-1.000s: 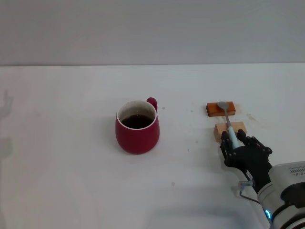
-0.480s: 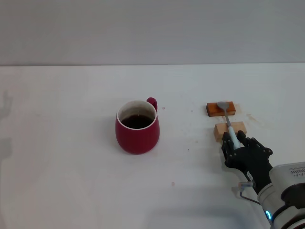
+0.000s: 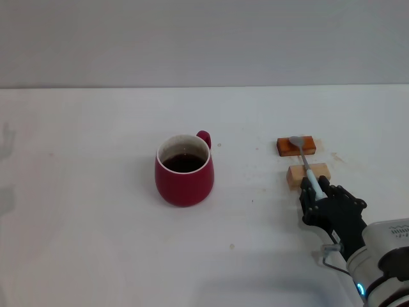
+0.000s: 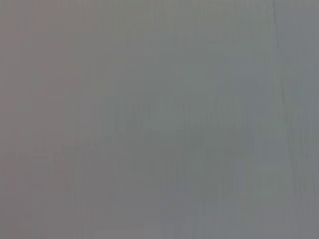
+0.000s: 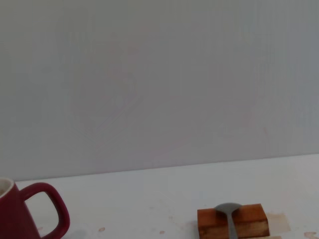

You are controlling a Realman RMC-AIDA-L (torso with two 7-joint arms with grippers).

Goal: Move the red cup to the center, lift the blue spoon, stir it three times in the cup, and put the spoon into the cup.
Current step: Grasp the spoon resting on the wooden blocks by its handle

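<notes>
**Fingers at the spoon handle, cup waiting at mid-bench**

The blue spoon (image 3: 306, 167) lies bridged across two wooden rests: its grey bowl sits on the orange-brown block (image 3: 296, 146), its light blue handle runs over the tan block (image 3: 308, 175) toward me. I judge it light, stiff and thin — a smooth, slim handle that could roll or slip if I pinch it off-centre. The best hold is on the handle end that sticks out past the tan block, where there is air beneath it and room for my fingers on either side.

My right gripper (image 3: 317, 195) is just there, low over the white bench (image 3: 96, 224), black fingers gathered around the handle's near end. Whether they are clamped on it or only cage it, I cannot tell; the handle vanishes between them. My right wrist view shows only the spoon's bowl on the orange-brown block and the cup's handle off to one side.

The red cup (image 3: 184, 169) stands upright near the middle of the bench, well apart from the spoon, dark liquid inside, loop handle turned away from me. It looks heavy and stable, but the liquid could slop — I should stir gently.

My left gripper is not in view.
</notes>
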